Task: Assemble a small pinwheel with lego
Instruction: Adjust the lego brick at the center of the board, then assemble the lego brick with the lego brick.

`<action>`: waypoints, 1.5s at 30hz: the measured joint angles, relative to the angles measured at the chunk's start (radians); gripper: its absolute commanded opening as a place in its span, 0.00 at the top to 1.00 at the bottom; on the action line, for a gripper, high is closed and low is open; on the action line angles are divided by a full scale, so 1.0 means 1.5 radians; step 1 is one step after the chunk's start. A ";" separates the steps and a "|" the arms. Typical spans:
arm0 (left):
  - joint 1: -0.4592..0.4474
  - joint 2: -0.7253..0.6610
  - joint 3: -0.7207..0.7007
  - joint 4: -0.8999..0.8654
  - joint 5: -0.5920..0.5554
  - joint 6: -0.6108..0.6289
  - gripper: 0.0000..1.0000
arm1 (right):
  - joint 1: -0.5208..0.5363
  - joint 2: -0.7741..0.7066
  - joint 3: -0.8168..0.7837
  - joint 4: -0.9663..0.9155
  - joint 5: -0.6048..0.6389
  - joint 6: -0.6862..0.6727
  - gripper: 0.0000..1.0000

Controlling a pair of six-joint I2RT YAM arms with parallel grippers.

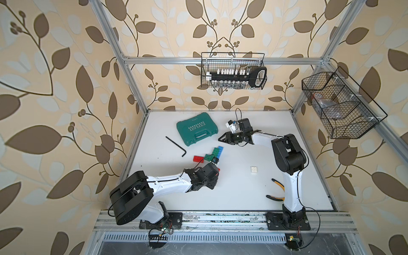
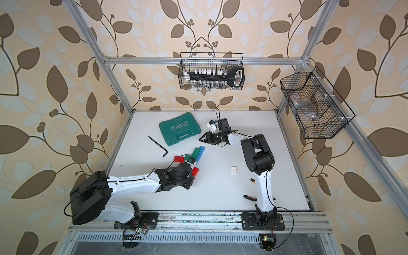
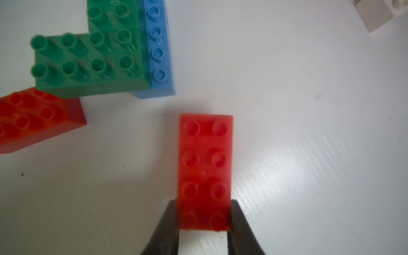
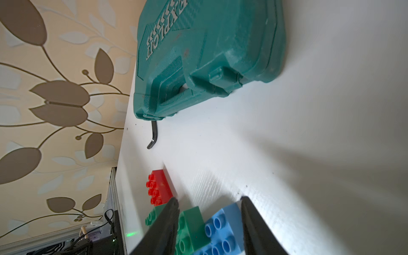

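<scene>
While left end effector clamps 1 red brick just beside green-blue stack, near tabletop middle, right end effector hangs apart, empty. Next, likely: align studs, press on.

Walls: beige wallpaper with large brown leaf-and-vine print on all sides. Silver aluminium extrusion frame encloses the cell. Matte white tabletop; light is diffuse and shadows are soft. Black wire basket hangs above the tabletop's far edge. Second, compartmented black wire basket hangs above its right edge.
</scene>
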 measured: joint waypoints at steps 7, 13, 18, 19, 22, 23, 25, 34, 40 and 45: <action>0.020 -0.037 -0.012 -0.004 0.005 0.009 1.00 | 0.014 0.017 0.002 -0.012 0.000 -0.004 0.54; 0.025 -0.071 -0.024 -0.008 0.005 0.018 1.00 | 0.016 0.010 -0.034 0.004 -0.001 0.002 0.54; 0.041 -0.078 -0.029 -0.021 0.011 0.032 1.00 | 0.016 -0.007 -0.064 0.011 -0.005 0.007 0.54; 0.046 -0.078 -0.030 -0.021 0.016 0.036 1.00 | 0.016 -0.009 -0.064 0.011 -0.005 0.008 0.54; 0.060 -0.077 -0.030 -0.020 0.030 0.049 1.00 | 0.016 -0.017 -0.066 0.011 -0.005 0.008 0.54; 0.066 -0.076 -0.030 -0.019 0.038 0.053 1.00 | 0.016 -0.020 -0.068 0.011 -0.004 0.008 0.54; 0.079 -0.067 -0.030 -0.016 0.054 0.067 1.00 | 0.014 -0.032 -0.074 0.010 -0.004 0.008 0.54; 0.091 0.008 0.034 -0.023 0.098 0.117 1.00 | -0.003 -0.160 -0.147 0.010 -0.003 0.002 0.54; 0.091 0.008 0.050 -0.023 0.104 0.091 1.00 | -0.001 -0.235 -0.228 0.010 -0.009 0.000 0.55; 0.088 0.014 0.054 -0.034 0.093 0.057 1.00 | 0.007 -0.253 -0.251 0.000 -0.015 0.000 0.56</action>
